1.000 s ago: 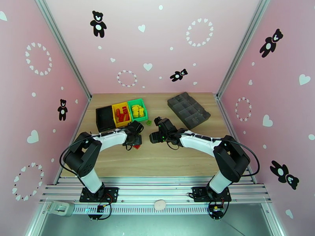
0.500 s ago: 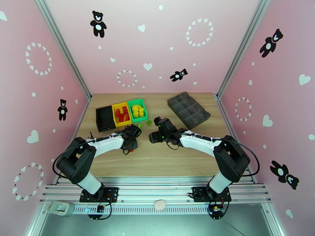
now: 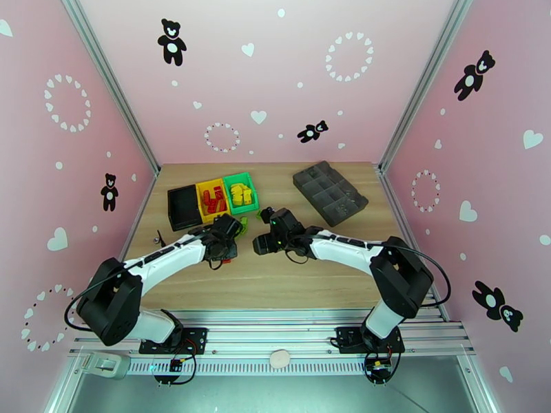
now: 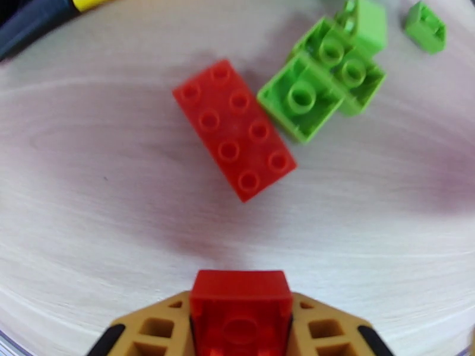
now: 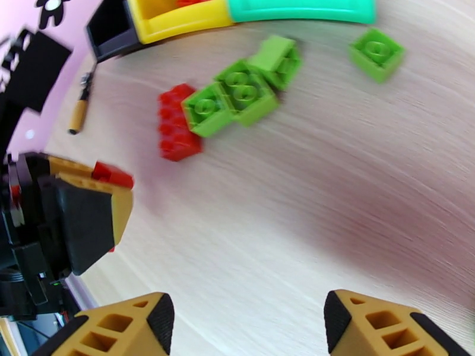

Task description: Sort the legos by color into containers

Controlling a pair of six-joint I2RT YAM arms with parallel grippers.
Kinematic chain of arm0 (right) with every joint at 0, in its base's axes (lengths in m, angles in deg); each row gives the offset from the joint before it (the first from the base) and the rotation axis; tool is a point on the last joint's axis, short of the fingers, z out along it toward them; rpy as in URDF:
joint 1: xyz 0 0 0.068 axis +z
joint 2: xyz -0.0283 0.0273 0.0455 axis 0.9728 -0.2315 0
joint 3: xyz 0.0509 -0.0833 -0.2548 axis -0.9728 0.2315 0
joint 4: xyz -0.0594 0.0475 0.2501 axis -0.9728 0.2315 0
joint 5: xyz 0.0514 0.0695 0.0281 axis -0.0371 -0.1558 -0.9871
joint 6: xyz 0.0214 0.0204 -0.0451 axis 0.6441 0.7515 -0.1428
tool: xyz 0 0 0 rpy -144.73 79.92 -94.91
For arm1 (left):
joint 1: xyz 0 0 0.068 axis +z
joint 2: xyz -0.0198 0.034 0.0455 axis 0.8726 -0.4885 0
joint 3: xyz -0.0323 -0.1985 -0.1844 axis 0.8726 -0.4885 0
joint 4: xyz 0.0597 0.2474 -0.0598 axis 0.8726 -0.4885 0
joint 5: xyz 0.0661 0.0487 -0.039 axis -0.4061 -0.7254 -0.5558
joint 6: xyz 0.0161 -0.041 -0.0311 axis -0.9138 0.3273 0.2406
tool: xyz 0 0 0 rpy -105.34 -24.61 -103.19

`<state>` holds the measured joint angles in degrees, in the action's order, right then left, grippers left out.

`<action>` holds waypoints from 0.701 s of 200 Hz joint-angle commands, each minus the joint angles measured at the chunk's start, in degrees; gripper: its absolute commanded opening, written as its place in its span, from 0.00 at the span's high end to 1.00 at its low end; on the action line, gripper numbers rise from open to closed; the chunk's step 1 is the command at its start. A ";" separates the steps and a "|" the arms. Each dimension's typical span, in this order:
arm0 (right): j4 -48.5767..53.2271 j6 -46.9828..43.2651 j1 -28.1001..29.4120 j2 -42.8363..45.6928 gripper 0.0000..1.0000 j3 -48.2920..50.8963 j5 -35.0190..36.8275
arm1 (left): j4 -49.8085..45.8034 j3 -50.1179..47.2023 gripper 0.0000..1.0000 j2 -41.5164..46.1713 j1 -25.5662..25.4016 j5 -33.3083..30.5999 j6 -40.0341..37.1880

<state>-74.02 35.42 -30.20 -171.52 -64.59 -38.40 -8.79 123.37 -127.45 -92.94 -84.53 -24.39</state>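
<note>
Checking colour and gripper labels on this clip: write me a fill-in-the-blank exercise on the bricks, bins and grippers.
The small plastic brick clamped in the left gripper is ____.
The right gripper has jaws standing ____.
Beside the long red eight-stud brick, the clustered plastic bricks are ____.
The yellow plastic bin holds bricks coloured ____.
Missing words: red; open; green; red.

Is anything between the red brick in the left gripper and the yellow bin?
Only a loose red brick lying flat on the table ahead of the left gripper; lifted over it, the held red brick should reach the yellow bin.
</note>
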 commanded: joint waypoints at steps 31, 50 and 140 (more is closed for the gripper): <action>-5.44 2.11 0.66 -3.59 0.25 -4.16 -6.48 | -2.54 9.29 0.67 -1.67 8.58 -0.23 -6.84; -6.74 2.74 0.66 -4.41 0.25 -5.07 -7.92 | -2.93 14.02 0.68 -4.34 11.43 -0.05 -8.69; -4.73 1.79 0.61 -1.80 0.24 -3.78 -6.30 | -8.18 40.09 0.67 -23.52 18.45 -2.40 -13.45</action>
<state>-79.70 37.67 -29.81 -175.24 -69.03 -45.59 -13.70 157.23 -145.94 -75.32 -85.28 -35.63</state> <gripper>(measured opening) 0.760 0.354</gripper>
